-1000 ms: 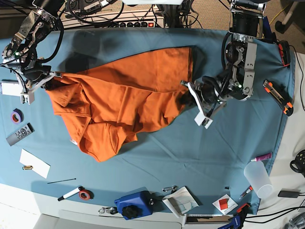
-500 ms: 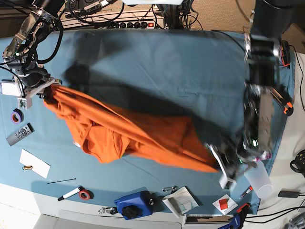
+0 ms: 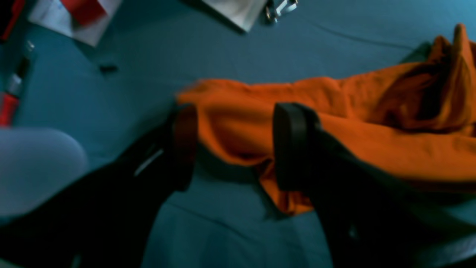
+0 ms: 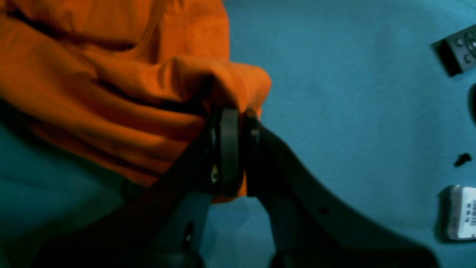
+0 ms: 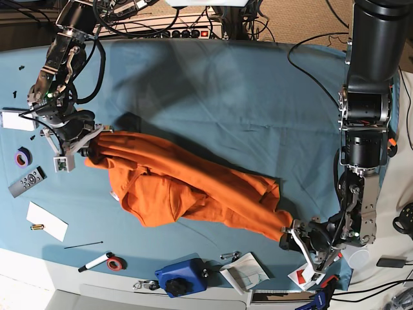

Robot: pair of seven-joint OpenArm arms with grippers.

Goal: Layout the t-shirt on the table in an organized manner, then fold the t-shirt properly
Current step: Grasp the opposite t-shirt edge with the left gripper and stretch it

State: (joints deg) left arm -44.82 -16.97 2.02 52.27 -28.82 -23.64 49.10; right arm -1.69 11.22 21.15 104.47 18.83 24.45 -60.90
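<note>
The left gripper is seen with its jaws spread apart, a corner of the t-shirt lying loosely between them on the table and not pinched. Beyond its tips, white papers and a metal clip are seen; a translucent cup is at its side. The right gripper is clamped tight on a bunched fold of the t-shirt, with the orange cloth draped away to one side of it. On its other side, a grey remote is laid on the teal cloth. The garment is stretched in a rumpled band between the two grippers.
</note>
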